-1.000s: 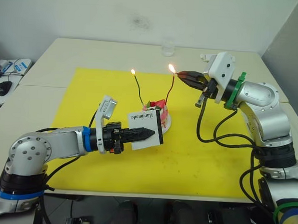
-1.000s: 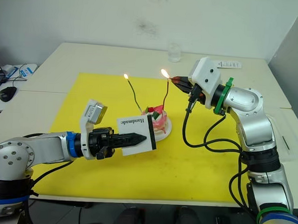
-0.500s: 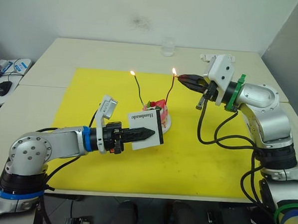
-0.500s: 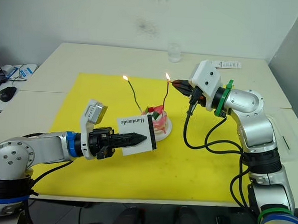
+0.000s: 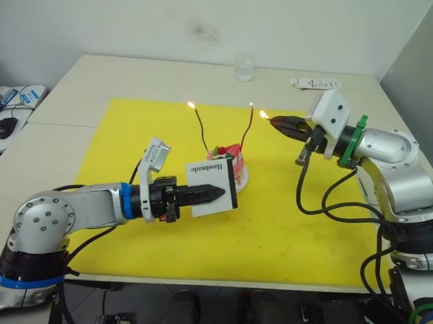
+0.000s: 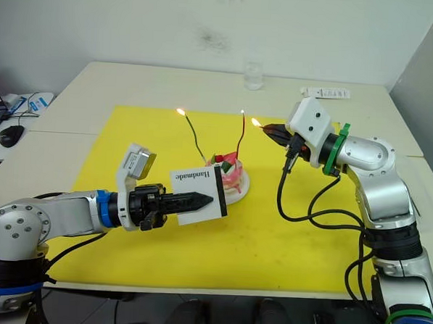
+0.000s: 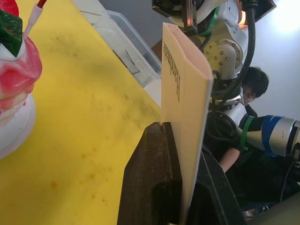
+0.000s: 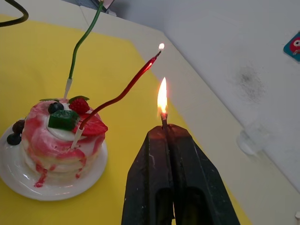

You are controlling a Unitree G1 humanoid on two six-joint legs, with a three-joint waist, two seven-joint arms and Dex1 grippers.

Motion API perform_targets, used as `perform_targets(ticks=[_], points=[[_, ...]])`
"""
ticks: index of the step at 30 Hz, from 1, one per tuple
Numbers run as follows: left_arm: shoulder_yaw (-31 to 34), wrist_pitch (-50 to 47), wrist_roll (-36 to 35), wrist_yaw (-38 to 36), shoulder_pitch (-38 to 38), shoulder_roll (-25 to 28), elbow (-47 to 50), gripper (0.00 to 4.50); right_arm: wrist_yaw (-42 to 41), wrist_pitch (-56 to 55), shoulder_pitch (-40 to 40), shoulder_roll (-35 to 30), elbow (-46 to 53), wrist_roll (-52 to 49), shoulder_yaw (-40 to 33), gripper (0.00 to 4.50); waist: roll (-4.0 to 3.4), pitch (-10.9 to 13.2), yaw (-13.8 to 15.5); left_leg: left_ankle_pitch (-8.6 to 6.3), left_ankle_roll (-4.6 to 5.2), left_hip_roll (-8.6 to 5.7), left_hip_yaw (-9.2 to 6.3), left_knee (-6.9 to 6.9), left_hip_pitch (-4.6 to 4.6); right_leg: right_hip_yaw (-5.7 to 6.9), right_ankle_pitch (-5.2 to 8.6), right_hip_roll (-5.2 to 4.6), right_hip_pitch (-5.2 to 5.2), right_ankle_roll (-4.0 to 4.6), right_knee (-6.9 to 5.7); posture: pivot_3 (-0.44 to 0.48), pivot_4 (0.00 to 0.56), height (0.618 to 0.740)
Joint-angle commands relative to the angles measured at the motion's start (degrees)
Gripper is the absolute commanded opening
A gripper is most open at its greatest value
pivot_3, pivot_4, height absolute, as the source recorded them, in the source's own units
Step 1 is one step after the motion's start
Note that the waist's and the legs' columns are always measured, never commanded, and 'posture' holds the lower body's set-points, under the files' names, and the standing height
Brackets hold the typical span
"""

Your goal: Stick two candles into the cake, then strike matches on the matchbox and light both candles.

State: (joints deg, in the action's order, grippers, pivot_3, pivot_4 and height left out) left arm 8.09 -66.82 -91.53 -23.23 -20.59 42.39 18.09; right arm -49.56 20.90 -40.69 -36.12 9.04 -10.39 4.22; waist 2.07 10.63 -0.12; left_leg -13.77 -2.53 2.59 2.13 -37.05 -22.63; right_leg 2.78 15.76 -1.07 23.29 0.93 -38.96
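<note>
Both candles, red [image 8: 123, 89] and green [image 8: 82, 42], burn upright in the cake [image 8: 61, 133] on the yellow mat [image 5: 271, 223], so the right gripper [image 8: 164, 129] pinches its lit match [image 8: 163, 118] safely aside, the left gripper [image 7: 180, 140] clamping the matchbox [image 5: 214, 179] clear.

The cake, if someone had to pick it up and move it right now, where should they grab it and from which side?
Take the cake by the rim of its plate, low and from the robot's right. Both candles stand lit above it, so coming from above is probably unsafe, and the matchbox in the left end effector blocks the near-left side.
</note>
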Motion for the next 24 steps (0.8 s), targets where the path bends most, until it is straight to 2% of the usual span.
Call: perform_targets(ticks=[1,4,9,13,18,24], points=[[0.0,0.5,-0.4,-1.0,-0.7,0.0,1.3,0.00,1.0,0.6,0.7,-1.8,3.4,-0.9,-3.4,0.02,0.00,0.0,0.0,0.00,0.00,0.00,0.00,0.00,0.00,0.00,0.00,0.00,0.00,0.00,0.00,0.000,0.150,0.740],[0.0,0.5,-0.4,-1.2,-0.5,0.1,1.6,0.00,3.1,3.4,3.3,-2.7,6.4,-1.4,-6.1,0.02,0.00,0.0,0.1,0.00,0.00,0.00,0.00,0.00,-0.02,0.00,0.00,0.00,0.00,0.00,0.02,0.000,0.150,0.740],[0.0,0.4,-0.2,-1.8,-0.1,0.3,1.8,0.00,11.0,6.6,12.7,-1.9,12.4,-0.5,-13.5,0.02,0.00,0.0,0.2,0.00,-0.01,0.00,-0.01,0.02,-0.04,0.01,0.01,0.00,0.00,-0.01,0.03,0.000,0.150,0.740],[-0.3,0.2,-0.2,-2.6,-0.2,0.3,1.5,0.00,19.9,9.7,18.5,-0.2,13.6,2.2,-19.4,0.02,0.00,0.0,0.1,0.00,-0.01,-0.01,0.01,0.01,-0.02,0.00,0.01,-0.01,0.00,-0.01,0.00,0.000,0.150,0.740],[-1.0,-0.4,-0.7,-3.8,-0.7,0.4,1.6,0.00,29.9,11.9,25.6,-1.3,10.3,9.5,-24.5,0.02,0.00,0.0,0.2,0.01,-0.02,-0.02,0.03,0.02,-0.01,0.00,0.01,-0.02,0.00,-0.01,-0.01,0.000,0.150,0.740],[-1.2,-0.3,-0.5,-4.0,-1.0,0.6,1.6,0.00,34.1,16.9,28.6,-0.4,7.5,10.5,-27.5,0.02,-0.01,0.0,-0.1,0.01,-0.01,0.01,0.06,0.03,0.06,-0.08,0.01,0.05,0.00,-0.01,-0.03,0.000,0.150,0.740]])
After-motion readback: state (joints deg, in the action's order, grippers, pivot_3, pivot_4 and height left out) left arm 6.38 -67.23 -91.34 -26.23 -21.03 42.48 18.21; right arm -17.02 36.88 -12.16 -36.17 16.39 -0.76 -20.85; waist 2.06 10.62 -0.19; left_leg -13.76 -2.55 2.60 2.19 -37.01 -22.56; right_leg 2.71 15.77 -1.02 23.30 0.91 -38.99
